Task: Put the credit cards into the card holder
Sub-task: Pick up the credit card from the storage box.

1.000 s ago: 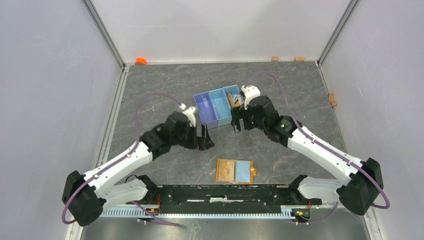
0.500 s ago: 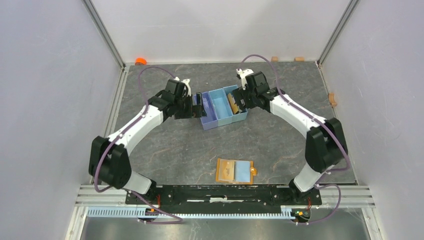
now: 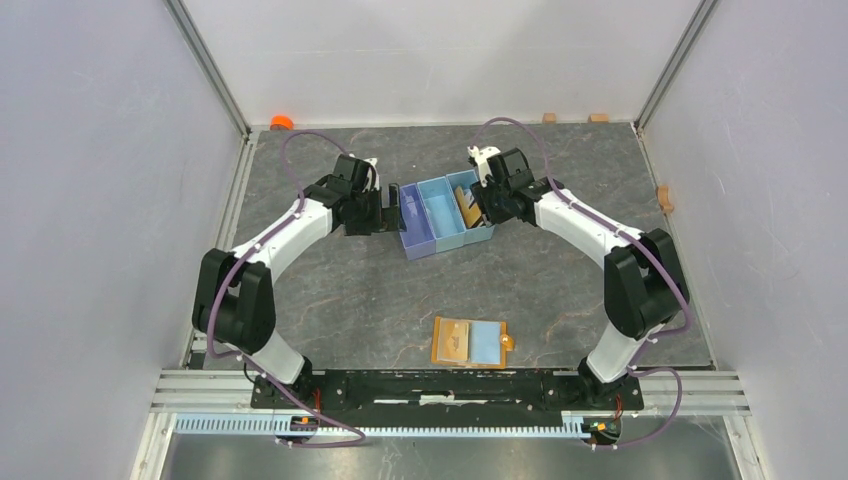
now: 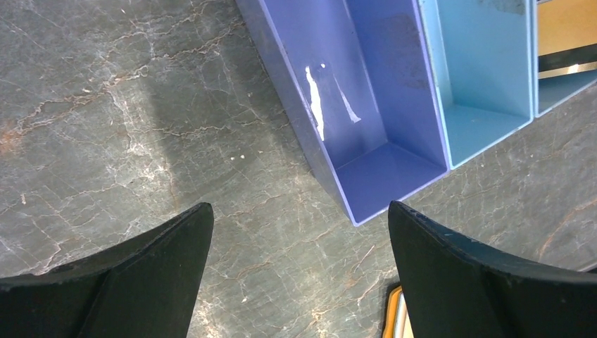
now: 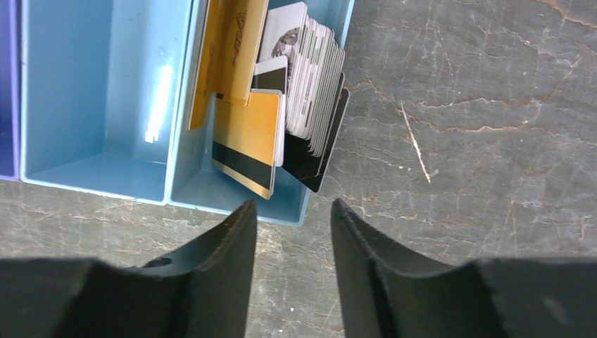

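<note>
Nearest the bases, the card holder (image 3: 470, 342) lies open and flat, ready for loading. Farther out, the left gripper (image 4: 299, 208) gapes wide beside the blue tray (image 4: 380, 84), probably to steady it. The right gripper (image 5: 292, 208), jaws narrow and empty, hovers by the credit cards (image 5: 281, 105) stacked in the tray's right end compartment.
</note>
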Available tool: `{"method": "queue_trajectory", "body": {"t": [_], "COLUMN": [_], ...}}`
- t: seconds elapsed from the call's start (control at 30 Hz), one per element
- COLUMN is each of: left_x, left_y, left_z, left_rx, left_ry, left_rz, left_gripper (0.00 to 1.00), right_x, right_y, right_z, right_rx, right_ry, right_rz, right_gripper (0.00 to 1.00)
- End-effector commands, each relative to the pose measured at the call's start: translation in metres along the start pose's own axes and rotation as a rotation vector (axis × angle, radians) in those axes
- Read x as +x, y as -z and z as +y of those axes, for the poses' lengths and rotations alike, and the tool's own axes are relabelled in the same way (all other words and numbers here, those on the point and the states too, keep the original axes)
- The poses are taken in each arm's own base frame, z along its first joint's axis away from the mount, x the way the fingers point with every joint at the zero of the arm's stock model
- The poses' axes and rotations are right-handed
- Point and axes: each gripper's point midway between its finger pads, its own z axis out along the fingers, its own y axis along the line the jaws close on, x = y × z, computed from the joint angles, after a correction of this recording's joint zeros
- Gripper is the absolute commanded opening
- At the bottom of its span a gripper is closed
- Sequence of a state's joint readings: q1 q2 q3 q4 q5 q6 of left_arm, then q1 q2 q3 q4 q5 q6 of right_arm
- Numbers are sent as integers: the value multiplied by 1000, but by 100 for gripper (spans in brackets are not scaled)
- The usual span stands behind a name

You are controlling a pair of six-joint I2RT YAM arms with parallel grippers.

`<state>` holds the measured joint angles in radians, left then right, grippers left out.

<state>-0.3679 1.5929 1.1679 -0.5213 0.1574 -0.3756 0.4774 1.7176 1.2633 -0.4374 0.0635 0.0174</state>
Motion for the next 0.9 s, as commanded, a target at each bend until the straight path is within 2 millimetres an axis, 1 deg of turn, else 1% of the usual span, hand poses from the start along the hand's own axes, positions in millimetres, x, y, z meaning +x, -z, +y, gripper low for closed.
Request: {"method": "queue_trajectory", "body": {"t": [0.0,0.03,0.2,0.3,0.5,0.57,0.67,0.8,0.87], "left_x": [-14,-14,-13,-13,-12,-12,-12,-12,-12], "left_y": [-1,-1,-2,-1,-1,-1,-1,-1,-1], "left_z": [-3,-4,-6,-6,-7,-7,-8,-8,-8], "left_rx": [11,12,26,29,32,35,34,35,35], "left_ry": [-47,-48,-47,-49,-50,-50,-51,-51,-51], "left_rz": [-30,-31,-23,-23,-20,-19,-20,-19,-19], "left_gripper": [100,100,100,100,100,100,100,100,100], "right_x": [-16,-16,-14,-13,-13,-14,-16,-19,-21], "right_y": [5,4,-2,-6,-15,-16,-16,-10,-6], "right_z": [9,11,13,20,23,23,23,19,17], "right_rx": [-46,-57,-62,-97,-109,-110,-108,-86,-75], "right_ry": [-18,-19,-29,-35,-46,-50,-60,-70,-73], "right_rz": [-55,-51,-50,-41,-29,-27,-30,-46,-51], "right_gripper": [44,41,38,34,27,23,15,4,2]}}
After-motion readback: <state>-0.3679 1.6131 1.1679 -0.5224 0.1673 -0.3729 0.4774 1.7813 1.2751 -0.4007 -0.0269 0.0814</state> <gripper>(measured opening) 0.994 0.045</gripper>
